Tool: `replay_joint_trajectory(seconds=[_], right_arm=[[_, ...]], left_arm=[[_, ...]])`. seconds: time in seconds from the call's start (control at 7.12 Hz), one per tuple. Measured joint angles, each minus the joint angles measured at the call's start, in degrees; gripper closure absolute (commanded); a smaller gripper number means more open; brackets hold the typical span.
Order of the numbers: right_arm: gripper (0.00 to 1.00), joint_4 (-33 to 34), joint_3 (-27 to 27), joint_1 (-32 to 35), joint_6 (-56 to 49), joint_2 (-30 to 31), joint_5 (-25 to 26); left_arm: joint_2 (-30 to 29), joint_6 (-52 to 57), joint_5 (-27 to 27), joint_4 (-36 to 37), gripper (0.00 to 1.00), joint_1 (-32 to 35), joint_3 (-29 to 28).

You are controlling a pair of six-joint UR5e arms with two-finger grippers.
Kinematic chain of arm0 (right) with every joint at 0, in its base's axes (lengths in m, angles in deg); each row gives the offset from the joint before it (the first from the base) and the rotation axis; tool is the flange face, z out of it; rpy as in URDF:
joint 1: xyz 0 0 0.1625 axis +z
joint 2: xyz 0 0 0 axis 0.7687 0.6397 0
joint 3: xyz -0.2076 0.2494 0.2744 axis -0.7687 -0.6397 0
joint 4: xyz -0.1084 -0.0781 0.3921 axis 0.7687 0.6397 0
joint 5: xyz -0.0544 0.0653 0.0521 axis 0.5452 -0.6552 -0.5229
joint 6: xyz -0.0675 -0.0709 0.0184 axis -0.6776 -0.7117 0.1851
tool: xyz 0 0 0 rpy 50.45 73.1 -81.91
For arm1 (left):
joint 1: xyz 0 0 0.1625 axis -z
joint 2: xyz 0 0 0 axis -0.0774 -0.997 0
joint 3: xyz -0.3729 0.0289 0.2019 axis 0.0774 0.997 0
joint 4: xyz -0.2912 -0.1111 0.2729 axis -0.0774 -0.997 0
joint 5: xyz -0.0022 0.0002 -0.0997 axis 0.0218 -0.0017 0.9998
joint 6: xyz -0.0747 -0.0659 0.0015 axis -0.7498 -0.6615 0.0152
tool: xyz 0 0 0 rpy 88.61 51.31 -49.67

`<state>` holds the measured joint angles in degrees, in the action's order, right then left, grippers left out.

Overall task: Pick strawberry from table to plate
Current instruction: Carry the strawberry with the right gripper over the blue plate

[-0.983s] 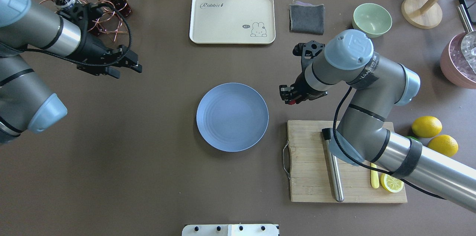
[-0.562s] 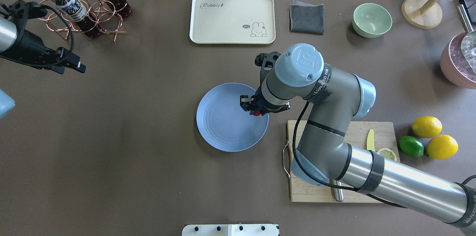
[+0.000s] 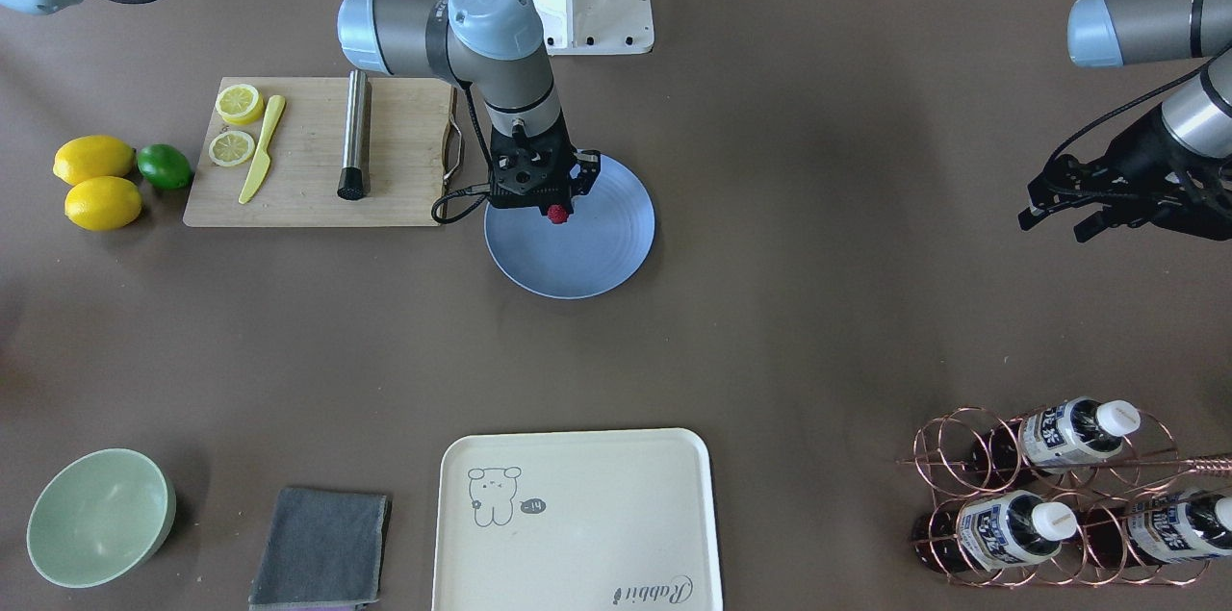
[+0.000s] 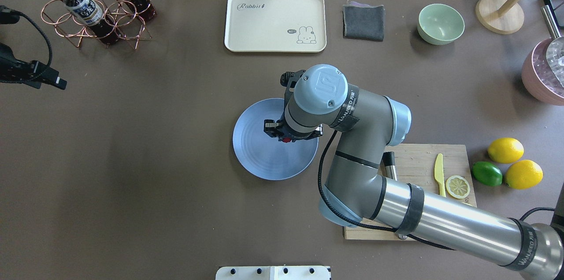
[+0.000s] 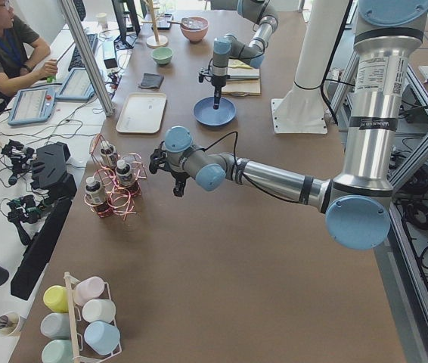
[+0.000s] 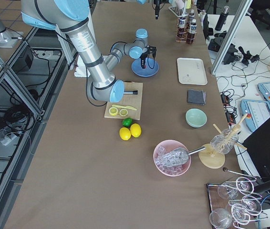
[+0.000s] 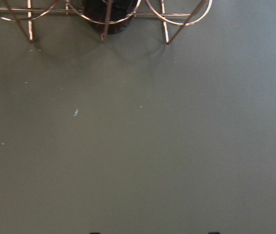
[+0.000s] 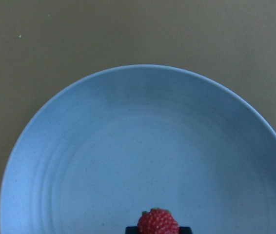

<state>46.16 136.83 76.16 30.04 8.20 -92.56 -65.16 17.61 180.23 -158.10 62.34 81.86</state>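
Note:
The strawberry (image 4: 287, 140) (image 3: 556, 214) is small, red and bumpy. It is pinched in my right gripper (image 4: 287, 138) (image 3: 556, 210), which is shut on it and points straight down over the light-blue plate (image 4: 260, 161) (image 3: 602, 265). In the right wrist view the strawberry (image 8: 158, 222) hangs just above the near part of the plate (image 8: 104, 146); I cannot tell whether it touches. My left gripper (image 3: 1055, 224) is open with nothing in it, far off over the brown table (image 4: 154, 183) near the bottle rack.
A wooden cutting board (image 4: 418, 156) with a yellow knife, two lemon slices and a steel rod lies right of the plate. Lemons (image 4: 505, 150) and a lime (image 4: 487, 173) sit beyond it. At the back stand a cream tray (image 4: 275, 22), grey cloth (image 4: 363, 22), green bowl (image 4: 440, 23) and copper bottle rack (image 4: 97, 11).
My right arm swung left with the strawberry, from beside the cutting board to over the plate. My left arm drew back toward the table's left edge.

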Motion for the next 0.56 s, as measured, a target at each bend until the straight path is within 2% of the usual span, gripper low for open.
replay_joint_trajectory(seconds=[0.14,0.28,0.42,0.56], right_arm=[[1.00,-1.60,-1.35,-0.20,0.03,-0.13,0.52],[0.45,-3.44,-2.65,-0.30,0.06,-0.23,0.68],[0.00,-4.30,-3.15,-0.30,0.12,-0.32,0.66],[0.00,-4.65,-3.15,-0.30,0.19,-0.38,0.56]], left_arm=[[0.72,0.38,0.04,0.10,0.21,0.32,0.20],[1.65,0.50,0.08,0.08,0.21,0.47,0.60],[2.15,0.54,0.10,0.08,0.21,0.50,0.91],[2.38,0.55,0.08,0.11,0.21,0.53,1.04]])
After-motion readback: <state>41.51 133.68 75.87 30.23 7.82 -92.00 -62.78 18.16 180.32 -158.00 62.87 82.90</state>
